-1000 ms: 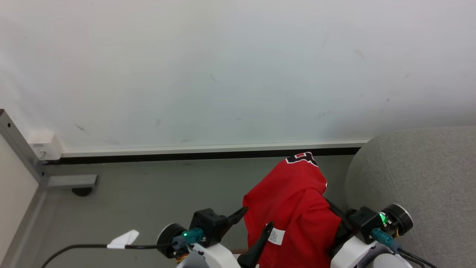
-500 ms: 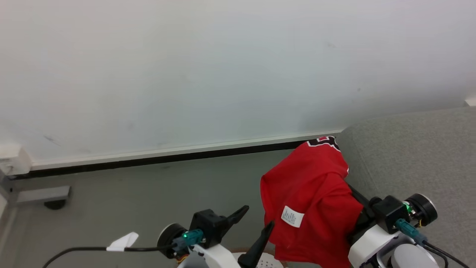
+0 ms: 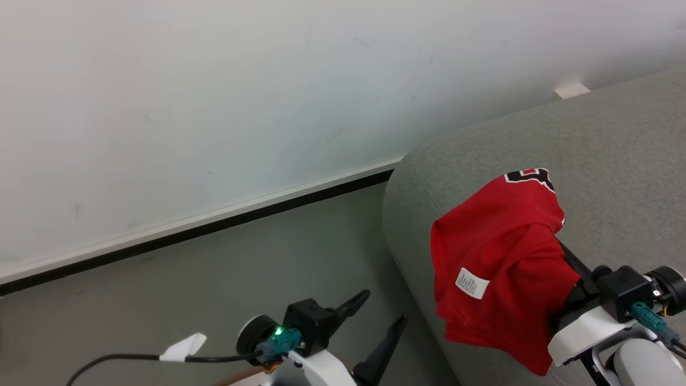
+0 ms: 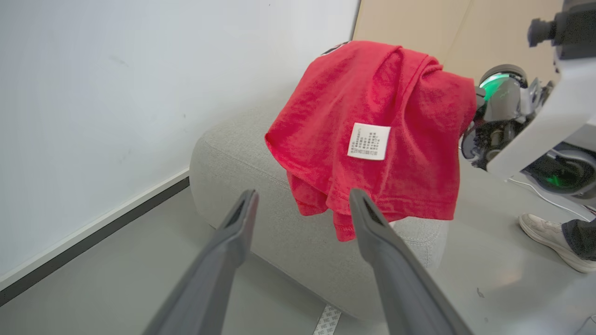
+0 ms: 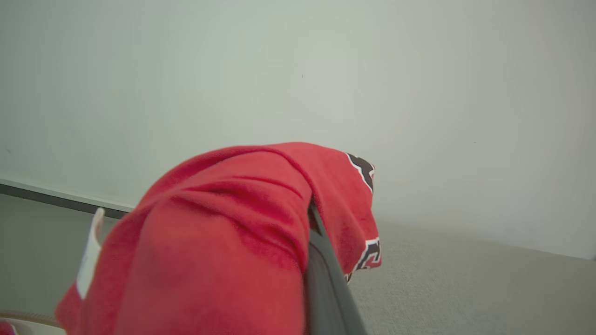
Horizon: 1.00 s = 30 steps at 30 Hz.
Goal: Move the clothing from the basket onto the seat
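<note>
The clothing (image 3: 498,257), bright red with a white label, hangs draped over my right gripper (image 3: 574,266). That gripper is shut on the clothing, with its tips hidden under the cloth. In the right wrist view the clothing (image 5: 223,232) covers one dark finger (image 5: 321,265). It hangs above the rounded end of the light grey seat (image 3: 600,134), its lower hem clear of the cushion (image 4: 242,158). My left gripper (image 3: 385,306) is open and empty over the floor, left of the seat. In its own view it (image 4: 302,195) points at the clothing (image 4: 372,116). A sliver of the basket's tan rim (image 5: 28,318) shows at the lower left.
A white wall with a dark baseboard (image 3: 214,228) runs behind the grey floor (image 3: 241,279). A person's shoe (image 4: 549,237) stands on the floor beyond the seat. A strip of tape (image 4: 328,321) lies on the floor by the seat's base.
The head camera has swung to the right, bringing much more of the seat into view. My right gripper has carried the clothing from over the floor to above the seat's end. The left gripper stays open.
</note>
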Motion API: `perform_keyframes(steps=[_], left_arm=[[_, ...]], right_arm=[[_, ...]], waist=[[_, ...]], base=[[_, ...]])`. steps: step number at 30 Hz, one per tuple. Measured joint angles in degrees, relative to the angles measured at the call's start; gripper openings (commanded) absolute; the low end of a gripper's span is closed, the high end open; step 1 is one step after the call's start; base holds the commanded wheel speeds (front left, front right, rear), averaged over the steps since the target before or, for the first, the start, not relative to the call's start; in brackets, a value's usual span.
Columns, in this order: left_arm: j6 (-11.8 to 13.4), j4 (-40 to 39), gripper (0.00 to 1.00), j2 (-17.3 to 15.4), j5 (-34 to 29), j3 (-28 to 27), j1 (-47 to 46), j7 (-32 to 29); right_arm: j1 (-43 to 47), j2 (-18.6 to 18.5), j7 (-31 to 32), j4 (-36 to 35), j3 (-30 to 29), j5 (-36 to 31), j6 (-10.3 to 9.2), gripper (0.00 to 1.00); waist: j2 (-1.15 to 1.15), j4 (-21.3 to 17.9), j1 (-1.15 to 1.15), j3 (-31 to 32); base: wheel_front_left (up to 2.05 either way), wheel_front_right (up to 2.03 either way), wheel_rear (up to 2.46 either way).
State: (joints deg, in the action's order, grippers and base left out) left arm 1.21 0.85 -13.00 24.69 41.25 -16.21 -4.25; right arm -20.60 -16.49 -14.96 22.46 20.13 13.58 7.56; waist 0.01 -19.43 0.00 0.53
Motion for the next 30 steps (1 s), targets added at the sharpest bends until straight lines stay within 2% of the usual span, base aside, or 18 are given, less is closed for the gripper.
perform_keyframes(steps=[4, 9, 13, 19, 24, 30], left_arm=[[-0.4, 0.0, 1.00, 0.2, -0.3, 0.5, -0.7, 0.1], [-0.7, -0.3, 1.00, 0.1, -0.8, 1.0, -2.0, -0.2], [-1.7, -1.8, 1.00, -0.3, -2.0, 1.5, -4.8, -1.5], [-4.3, -3.8, 1.00, -2.2, -3.5, 1.7, -11.5, -3.5], [-5.6, -4.9, 1.00, -2.9, -4.1, 1.2, -16.6, -4.2], [-6.5, -4.7, 1.00, -3.6, -5.1, 0.9, -20.4, -3.3]], right_arm=[[0.8, -0.2, 0.0, -1.0, -2.7, 0.0, 0.00, 0.00], [0.8, 1.1, 0.0, -2.1, -6.8, 0.0, 0.00, 0.00], [-1.6, 2.9, 0.0, -2.5, -13.8, -1.2, 0.00, 0.00], [-11.3, 5.3, 0.0, -0.8, -22.3, -3.2, 0.00, 0.00], [-24.4, 3.0, 0.9, 4.1, -30.8, -4.8, -0.01, 0.00], [-37.5, 0.3, 3.5, 9.4, -42.6, -10.7, 0.00, 0.00]], waist=[[0.00, -2.9, 0.00, -1.1], [0.00, -4.3, 0.00, -3.6], [0.00, -4.1, 0.00, -6.9], [0.00, -1.9, 0.01, -14.7], [0.00, 1.1, 0.01, -21.9], [0.00, 5.5, 0.02, -29.3]], base=[[0.00, 0.00, 0.00], [0.00, 0.00, 0.00], [0.00, 0.00, 0.00], [0.00, 0.00, 0.00], [0.00, 0.00, 0.00], [0.00, 0.00, 0.00]])
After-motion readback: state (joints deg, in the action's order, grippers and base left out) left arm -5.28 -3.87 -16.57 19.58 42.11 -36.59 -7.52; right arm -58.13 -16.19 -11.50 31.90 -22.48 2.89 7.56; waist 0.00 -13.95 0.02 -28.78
